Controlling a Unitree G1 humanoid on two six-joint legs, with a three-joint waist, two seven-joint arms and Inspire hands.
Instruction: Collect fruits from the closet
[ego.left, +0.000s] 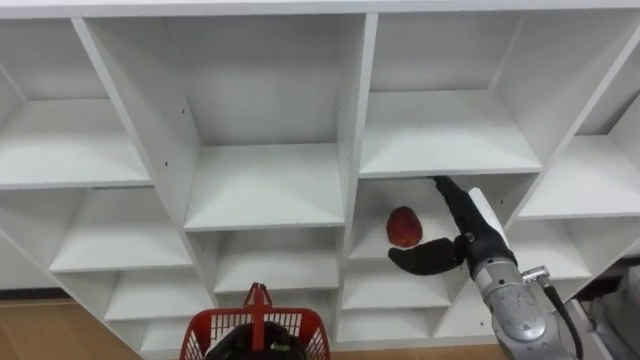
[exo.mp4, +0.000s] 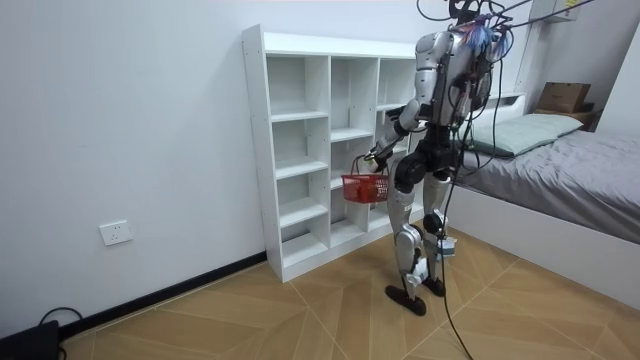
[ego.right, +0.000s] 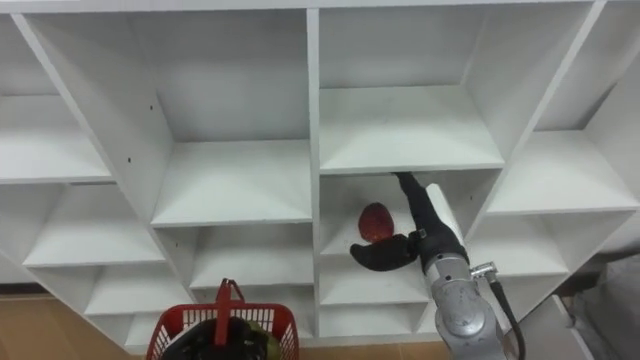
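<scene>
A red fruit (ego.left: 404, 226) lies on a shelf in the right middle compartment of the white closet (ego.left: 350, 120). My right hand (ego.left: 470, 235) reaches into that compartment, open. Its fingers stretch along the fruit's right side and its thumb spreads just in front of and below the fruit, close to it. A red basket (ego.left: 300, 322) with an upright handle hangs low in front of me. In the room view my left hand (exo.mp4: 374, 156) is curled round the handle of the basket (exo.mp4: 365, 187). Something greenish (ego.right: 266, 345) lies inside the basket.
I stand close in front of the closet (exo.mp4: 300, 150), whose other compartments hold nothing. Behind me in the room view a bed (exo.mp4: 570, 170) stands with a cardboard box (exo.mp4: 565, 97) beyond it. The wooden floor (exo.mp4: 300, 310) is open on the room view's left.
</scene>
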